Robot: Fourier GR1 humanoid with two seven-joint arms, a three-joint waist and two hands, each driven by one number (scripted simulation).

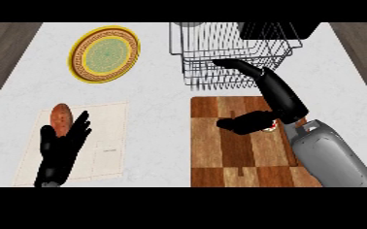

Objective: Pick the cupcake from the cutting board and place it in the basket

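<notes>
While the left hand (61, 148) rests open over a pale mat (108, 145) beside a sweet potato (60, 118), the right hand (276, 94) reaches above the cutting board (215, 145) toward the wire basket (229, 48), fingers straight, thumb stretched out over the mostly hidden cupcake (271, 127). A yellow plate (105, 54) lies on the desk (158, 106).

Black left robot hand (61, 148); right forearm (329, 157) grey.
</notes>
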